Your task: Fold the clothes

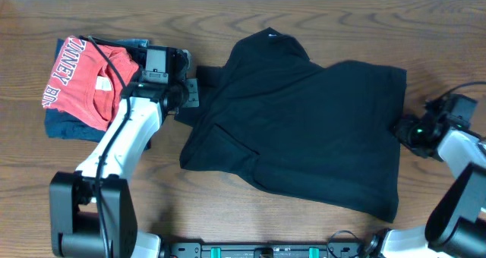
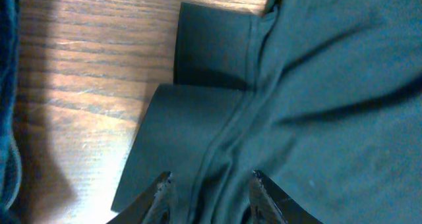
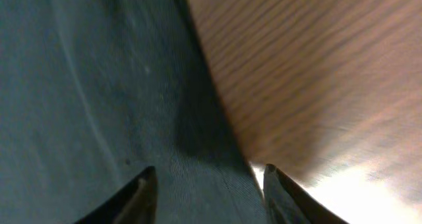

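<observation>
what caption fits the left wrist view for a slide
Open left gripper over a sleeve seam of the soft black short-sleeved shirt on the brown wooden table

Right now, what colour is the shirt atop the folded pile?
Red shirt, white lettering; clearest in overhead view.

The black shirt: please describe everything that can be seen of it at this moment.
The black shirt looks like soft, matte fabric. It lies spread out but creased on the wooden table, its collar toward the far edge with a tiny white mark there. A short sleeve sticks out on the robot's left. The left gripper, jaws open, straddles a seam near that sleeve. The right gripper, jaws open, is over the opposite edge. Contact cannot be confirmed.
</observation>
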### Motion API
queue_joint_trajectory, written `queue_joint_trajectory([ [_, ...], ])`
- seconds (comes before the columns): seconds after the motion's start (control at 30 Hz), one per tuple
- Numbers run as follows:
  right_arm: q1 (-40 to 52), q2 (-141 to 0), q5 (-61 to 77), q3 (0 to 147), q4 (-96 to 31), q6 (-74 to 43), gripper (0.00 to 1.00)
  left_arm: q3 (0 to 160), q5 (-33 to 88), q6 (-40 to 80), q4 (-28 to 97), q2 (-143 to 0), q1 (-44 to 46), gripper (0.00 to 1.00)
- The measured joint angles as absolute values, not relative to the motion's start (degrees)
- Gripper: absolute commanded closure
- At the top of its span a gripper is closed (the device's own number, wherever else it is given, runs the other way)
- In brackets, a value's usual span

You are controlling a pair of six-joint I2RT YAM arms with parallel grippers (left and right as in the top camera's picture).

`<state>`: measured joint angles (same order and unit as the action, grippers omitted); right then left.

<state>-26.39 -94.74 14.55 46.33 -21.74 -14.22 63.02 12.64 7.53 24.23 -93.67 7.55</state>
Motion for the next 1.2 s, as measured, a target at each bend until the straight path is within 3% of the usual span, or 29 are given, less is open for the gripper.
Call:
queue_joint_trajectory([
  [0.2,-24.4,-97.0,12.7,46.6,-20.8,-14.9,0.98,63.0,12.9,7.5,25.9,-92.8,7.6,0.61],
  [0.63,-28.5,-97.7,2.5,52.1,-25.0,-21.9,0.99,63.0,13.4,7.5,27.9,-92.8,7.9,0.61],
  [0.67,-29.0,-97.7,2.1,53.4,-25.9,-21.9,0.94,63.0,13.5,7.5,28.2,-92.8,8.2,0.61],
  [0.73,-29.9,-97.7,1.3,56.5,-28.2,-22.3,0.56,63.0,13.6,7.2,28.2,-92.8,9.2,0.6],
  [1.0,-30.1,-97.7,2.0,60.6,-34.9,-20.4,0.51,63.0,12.4,3.5,21.7,-93.2,13.8,0.43],
  [1.2,-30.1,-97.7,8.8,61.1,-40.2,-17.1,0.51,63.0,11.6,-0.3,13.1,-99.4,13.9,0.38],
])
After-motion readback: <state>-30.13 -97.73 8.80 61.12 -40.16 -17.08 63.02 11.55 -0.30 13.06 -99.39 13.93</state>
